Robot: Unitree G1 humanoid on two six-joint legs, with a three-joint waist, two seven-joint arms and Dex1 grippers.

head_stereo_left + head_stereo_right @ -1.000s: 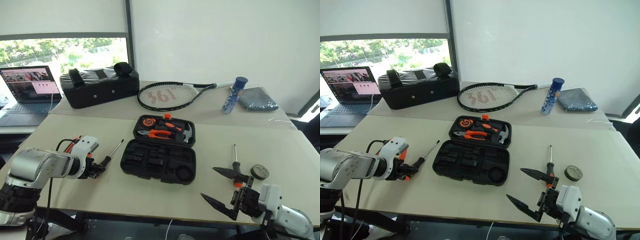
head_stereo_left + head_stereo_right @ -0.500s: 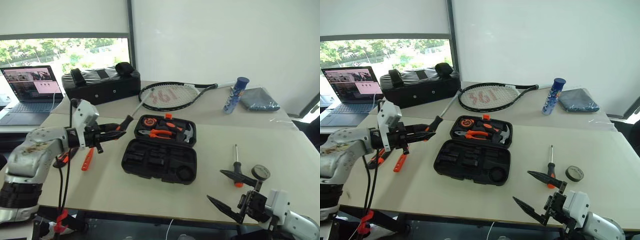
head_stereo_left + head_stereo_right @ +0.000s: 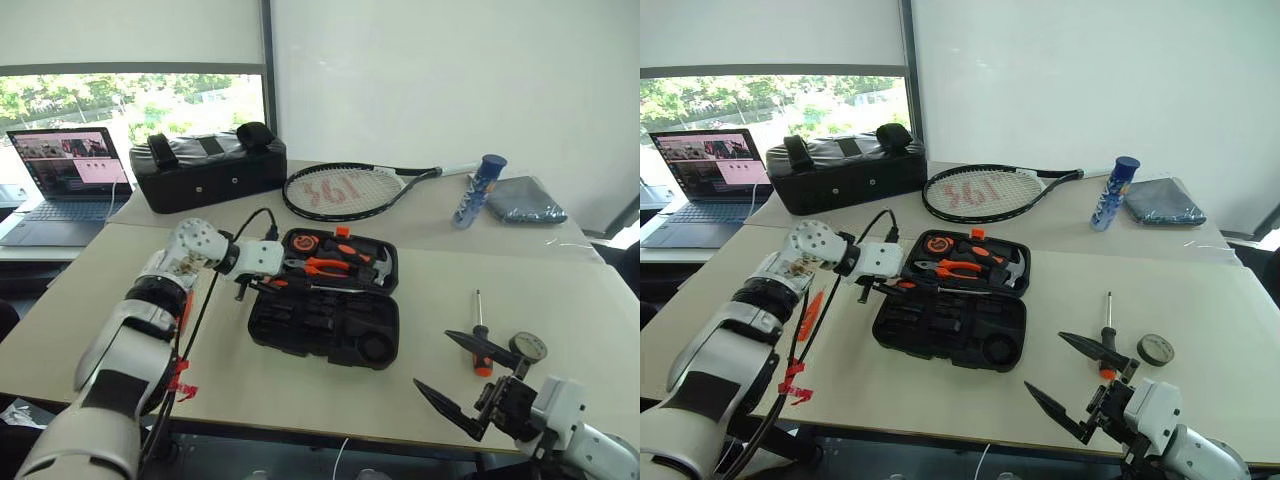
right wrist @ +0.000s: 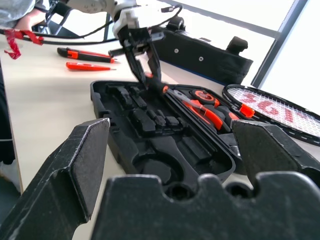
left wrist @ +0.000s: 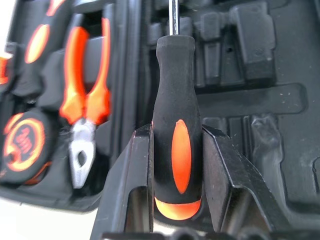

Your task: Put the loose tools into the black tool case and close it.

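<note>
Beige table (image 3: 300, 390) fills our head view: we see the open black tool case (image 3: 325, 325) at its middle and our left hand (image 3: 262, 283) at the case's left edge. Beside our right hand (image 3: 478, 383), fingers wide apart and empty, lie a second screwdriver (image 3: 479, 335) and tape roll (image 3: 528, 347). Our left wrist view shows fingers (image 5: 225, 172) clamped on a screwdriver (image 5: 176, 130) over the slots. Our right wrist view shows utility knife (image 4: 82, 53) and tester (image 4: 90, 65) lying beyond the case.

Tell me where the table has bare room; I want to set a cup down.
Bare table lies between the black tool case and the loose screwdriver, also in front of the case. It is crowded beside the tape roll and right claw.
</note>
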